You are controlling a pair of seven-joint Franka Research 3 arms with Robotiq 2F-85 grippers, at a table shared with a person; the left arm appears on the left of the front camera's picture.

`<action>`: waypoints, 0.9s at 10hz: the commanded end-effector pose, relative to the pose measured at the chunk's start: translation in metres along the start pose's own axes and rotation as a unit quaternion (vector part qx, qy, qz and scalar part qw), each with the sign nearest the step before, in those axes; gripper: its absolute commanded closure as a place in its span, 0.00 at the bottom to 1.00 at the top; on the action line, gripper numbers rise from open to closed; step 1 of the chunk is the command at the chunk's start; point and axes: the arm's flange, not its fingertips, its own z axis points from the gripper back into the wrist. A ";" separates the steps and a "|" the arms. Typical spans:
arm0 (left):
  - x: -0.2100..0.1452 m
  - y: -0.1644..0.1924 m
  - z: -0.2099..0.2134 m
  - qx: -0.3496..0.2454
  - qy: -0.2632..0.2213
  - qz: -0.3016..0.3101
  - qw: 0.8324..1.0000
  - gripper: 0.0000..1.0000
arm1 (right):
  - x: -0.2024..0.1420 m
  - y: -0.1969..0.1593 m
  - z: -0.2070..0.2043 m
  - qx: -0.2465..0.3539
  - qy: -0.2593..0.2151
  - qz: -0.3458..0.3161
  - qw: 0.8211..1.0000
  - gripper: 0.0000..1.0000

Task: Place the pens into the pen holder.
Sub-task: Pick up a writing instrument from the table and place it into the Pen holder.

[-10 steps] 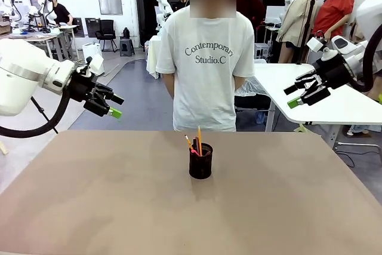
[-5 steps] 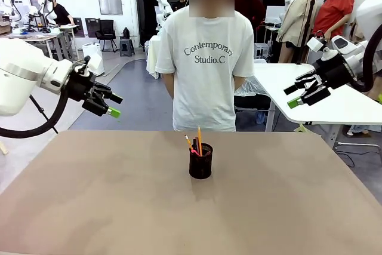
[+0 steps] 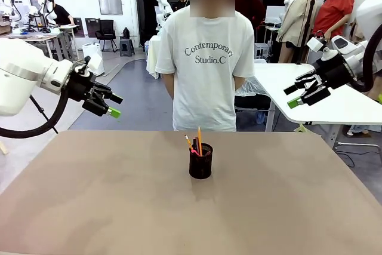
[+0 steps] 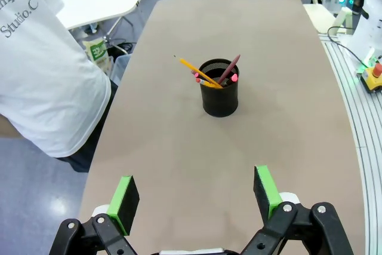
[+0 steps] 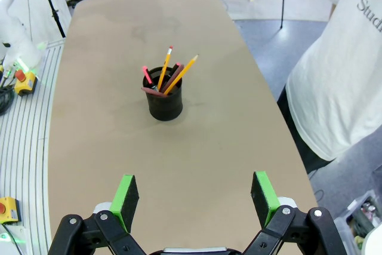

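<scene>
Even, bright indoor light from overhead; no glare on matte worktop (image 3: 89, 207). Soft, faint shadow pools at base of pen holder (image 3: 200, 162) in front view, barely any direction to it. Front view sharp across worktop, background slightly soft. Both wrist views wide-angle: worktop edges bow outward, corners stretched. Green pads (image 4: 123, 197) near bottom edge slightly soft, pen holder crisp. No motion blur.

Front camera faces the person; wrist cameras overlook the shared table (image 3: 89, 207).
</scene>
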 end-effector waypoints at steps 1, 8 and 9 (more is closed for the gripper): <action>0.000 0.001 0.000 0.001 0.000 0.000 1.000 0.00 | 0.001 0.002 0.001 -0.003 0.001 0.001 1.000 0.00; 0.000 0.001 0.000 0.001 0.000 0.000 1.000 0.00 | 0.001 0.002 0.001 -0.003 0.001 0.001 1.000 0.00; 0.000 0.001 0.000 0.001 0.000 0.000 1.000 0.00 | 0.001 0.002 0.001 -0.003 0.001 0.001 1.000 0.00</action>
